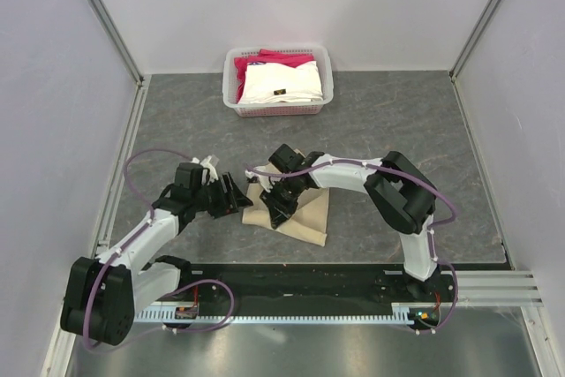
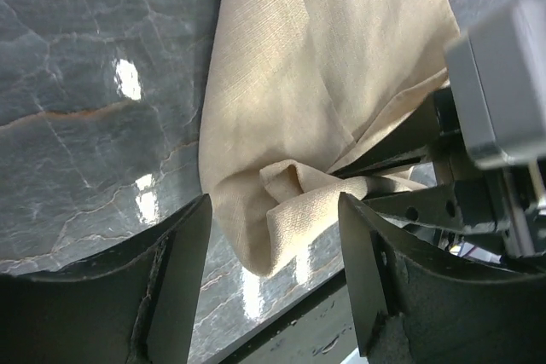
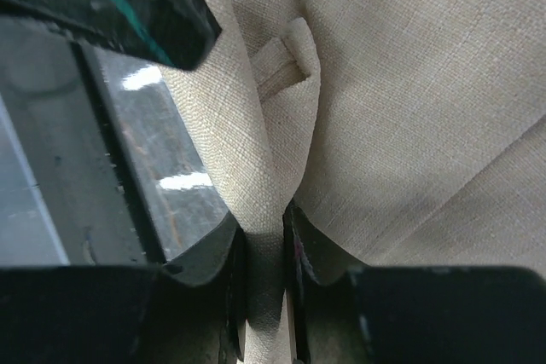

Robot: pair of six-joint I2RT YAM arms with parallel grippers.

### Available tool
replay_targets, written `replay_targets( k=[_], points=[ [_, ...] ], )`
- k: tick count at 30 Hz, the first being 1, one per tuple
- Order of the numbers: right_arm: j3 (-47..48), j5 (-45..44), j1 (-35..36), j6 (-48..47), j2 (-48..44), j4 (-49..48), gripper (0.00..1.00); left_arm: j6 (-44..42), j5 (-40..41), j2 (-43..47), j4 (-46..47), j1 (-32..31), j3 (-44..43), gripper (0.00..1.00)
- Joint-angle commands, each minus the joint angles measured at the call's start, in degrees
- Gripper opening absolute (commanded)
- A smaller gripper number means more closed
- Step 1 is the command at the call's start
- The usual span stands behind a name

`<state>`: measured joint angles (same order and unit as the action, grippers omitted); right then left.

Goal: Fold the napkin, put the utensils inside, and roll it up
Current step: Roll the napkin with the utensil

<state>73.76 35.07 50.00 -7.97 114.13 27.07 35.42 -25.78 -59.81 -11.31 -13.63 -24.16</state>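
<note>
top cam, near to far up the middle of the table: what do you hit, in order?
base plate → napkin → basket → white cloth → red cloth

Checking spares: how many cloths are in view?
3: a tan-beige cloth napkin on the grey marbled table, plus a white folded cloth and a pink-red folded cloth in the white plastic basket; more may be hidden.
</note>
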Motion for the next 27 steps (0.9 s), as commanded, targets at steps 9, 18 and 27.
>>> replay_targets(
  k=[9,18,27],
  points=[
    [4.2,7.2,-1.3,1.2,9.9,9.0,0.22,2.0,-3.0,-4.7,7.8,-0.4,2.4,0.53],
    [6.0,6.5,-2.4,1.4,11.7,9.1,0.21,2.8,-5.6,-8.9,8.3,-0.6,3.3,0.24],
    [7.2,6.6,-3.4,1.6,9.7,9.1,0.39,0.7,0.4,-13.6,-1.5,-0.5,-1.0,0.02]
  ],
)
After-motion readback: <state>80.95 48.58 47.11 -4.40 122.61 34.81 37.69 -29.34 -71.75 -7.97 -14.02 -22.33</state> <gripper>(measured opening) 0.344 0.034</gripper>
